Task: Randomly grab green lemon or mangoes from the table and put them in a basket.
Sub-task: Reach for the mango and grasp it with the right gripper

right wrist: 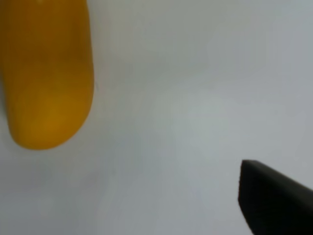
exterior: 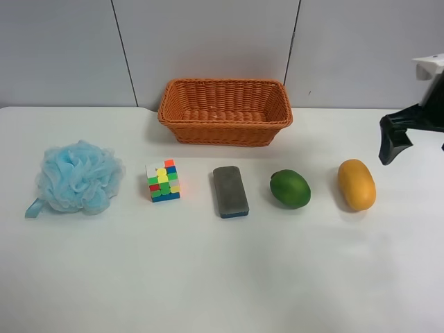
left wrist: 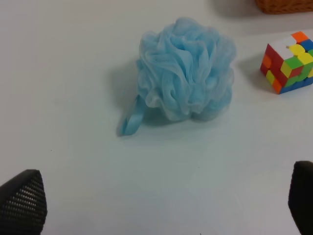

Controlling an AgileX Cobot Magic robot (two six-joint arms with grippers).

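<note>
Fruit in a row on the table (exterior: 222, 277), basket (exterior: 223, 132) empty behind.
Left gripper (left wrist: 162, 203) hangs spread wide and empty near the puff (exterior: 76, 177); then come cube (exterior: 163, 181), eraser (exterior: 230, 191), lemon (exterior: 290, 188) and mango (exterior: 356, 184), all apart. Right gripper (exterior: 394, 144) hovers just beyond the mango, holding nothing; only one finger (right wrist: 274, 200) shows at the wrist, but it is wide open. I'd say the mango is its pick: centre over it, straddle the narrow width rather than the length, come down low and close gently, as the smooth skin may slip.
</note>
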